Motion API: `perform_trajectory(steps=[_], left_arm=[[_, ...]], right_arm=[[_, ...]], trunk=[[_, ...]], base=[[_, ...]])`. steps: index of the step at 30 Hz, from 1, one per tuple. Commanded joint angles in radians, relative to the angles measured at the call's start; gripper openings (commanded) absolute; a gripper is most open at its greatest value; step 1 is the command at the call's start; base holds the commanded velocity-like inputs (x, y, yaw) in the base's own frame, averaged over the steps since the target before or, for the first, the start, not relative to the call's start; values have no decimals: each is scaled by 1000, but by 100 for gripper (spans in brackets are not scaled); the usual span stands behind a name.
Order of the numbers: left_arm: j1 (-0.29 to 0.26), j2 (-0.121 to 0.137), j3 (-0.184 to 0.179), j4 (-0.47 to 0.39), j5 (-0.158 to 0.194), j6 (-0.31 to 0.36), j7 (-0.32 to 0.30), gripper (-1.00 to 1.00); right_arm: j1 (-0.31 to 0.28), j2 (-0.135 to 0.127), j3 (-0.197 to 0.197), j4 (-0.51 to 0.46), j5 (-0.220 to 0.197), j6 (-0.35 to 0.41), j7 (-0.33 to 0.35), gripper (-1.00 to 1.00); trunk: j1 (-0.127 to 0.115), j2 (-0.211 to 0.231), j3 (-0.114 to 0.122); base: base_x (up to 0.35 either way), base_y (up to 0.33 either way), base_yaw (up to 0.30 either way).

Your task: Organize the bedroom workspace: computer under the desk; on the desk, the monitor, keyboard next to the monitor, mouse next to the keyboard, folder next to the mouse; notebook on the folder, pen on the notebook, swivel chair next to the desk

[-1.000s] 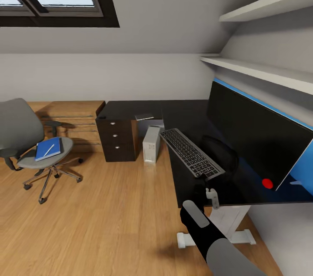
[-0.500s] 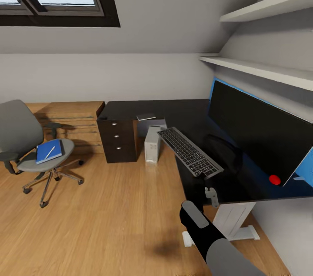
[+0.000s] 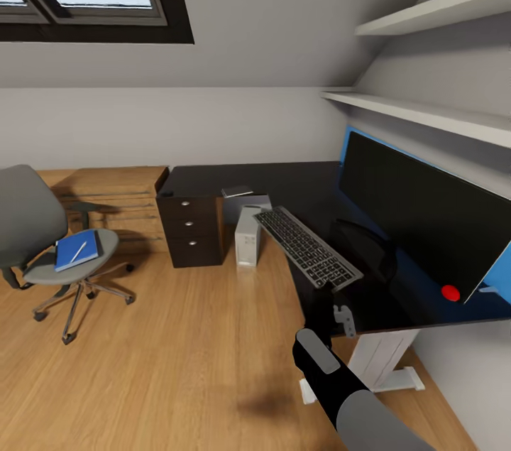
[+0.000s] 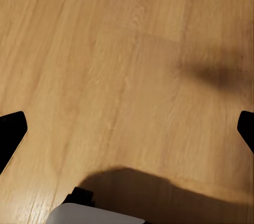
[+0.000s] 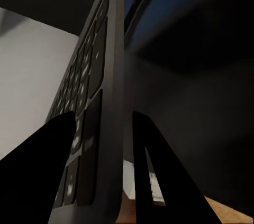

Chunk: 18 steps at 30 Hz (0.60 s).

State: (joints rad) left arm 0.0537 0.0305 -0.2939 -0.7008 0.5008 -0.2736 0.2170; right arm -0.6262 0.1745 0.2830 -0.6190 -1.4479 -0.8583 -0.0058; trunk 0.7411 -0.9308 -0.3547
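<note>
Camera drifted slightly; keyboard (image 3: 308, 247) unchanged, tilted over the desk (image 3: 284, 185) edge, my right gripper (image 5: 103, 166) clamped on its near end. Monitor (image 3: 419, 220) stands right behind it. Keyboard is slim dark grey with black keys. Left gripper (image 4: 127, 129) spread wide over bare floor (image 4: 106, 49).

Colours noted around the black-topped desk (image 3: 284, 185).

Keyboard (image 3: 307, 247) in my right gripper: dark grey, black keys. Monitor (image 3: 419, 224) behind it: black front, red dot low down. Computer (image 3: 247, 235) under the desk: light grey. Drawers (image 3: 191, 231) dark with silver knobs. Swivel chair (image 3: 42, 238) off from the desk: grey, carrying bright blue folder (image 3: 77, 250) and white pen (image 3: 78, 249). Floor (image 3: 177, 351) warm striped wood.
</note>
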Motion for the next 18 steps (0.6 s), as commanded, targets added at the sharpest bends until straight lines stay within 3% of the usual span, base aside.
perform_trajectory(steps=[1, 12, 18], left_arm=[[0, 2, -8, -2, 8, -4, 9, 100], [0, 2, -8, -2, 8, -5, 11, 100], [0, 2, -8, -2, 8, -6, 10, 100]], right_arm=[[-1, 0, 2, 0, -3, -5, 2, -100], [-1, 0, 2, 2, -4, -5, 4, -100], [-1, 0, 2, 2, -3, -5, 4, -100]], trunk=[[0, -1, -1], [0, -1, -6], [0, -1, -13]], base=[[91, 307, -210], [76, 319, -226], [29, 123, -180]])
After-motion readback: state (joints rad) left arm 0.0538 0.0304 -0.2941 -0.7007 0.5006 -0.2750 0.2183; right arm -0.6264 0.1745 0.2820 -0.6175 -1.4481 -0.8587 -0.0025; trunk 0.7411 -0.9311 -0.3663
